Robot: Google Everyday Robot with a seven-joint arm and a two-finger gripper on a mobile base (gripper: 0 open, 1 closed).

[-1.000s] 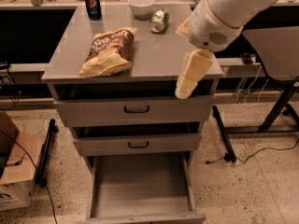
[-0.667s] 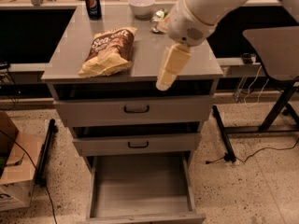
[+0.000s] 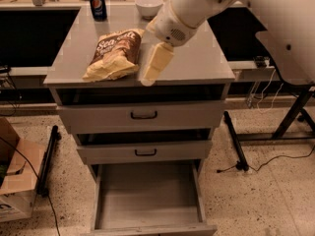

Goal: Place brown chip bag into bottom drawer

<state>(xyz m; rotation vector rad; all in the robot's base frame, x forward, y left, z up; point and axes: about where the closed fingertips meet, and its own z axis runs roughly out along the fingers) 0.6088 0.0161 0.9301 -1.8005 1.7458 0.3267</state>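
Nearest, at floor level: bottom drawer (image 3: pixel 147 198), pulled well out from the cabinet, wide grey floor and thin side walls in view. Left of it on the speckled floor, cardboard box (image 3: pixel 17 181) with a black cable running past. Right of the cabinet, black stand leg (image 3: pixel 235 141) lying along the floor.

Next up the cabinet front: middle drawer (image 3: pixel 172 153), then top drawer (image 3: pixel 187 116), each with a black handle and a dark gap above.

On the desk (image 3: pixel 197 63), front-left part: brown chip bag (image 3: pixel 114 53), lying flat, brown face with white script upward, pale yellow end toward the front edge. Well apart from the bottom drawer, not in it.

Just right of the bag: pincer (image 3: pixel 147 77), pale cream, slanting down and leftward from the white arm (image 3: pixel 192 6), tip over the desk's front edge. Open or closed: open. Not gripping the bag; contact with it unclear.

Farthest, along the back of the desk: white bowl (image 3: pixel 148 5), and left of it blue soda can (image 3: pixel 97 4), upright.
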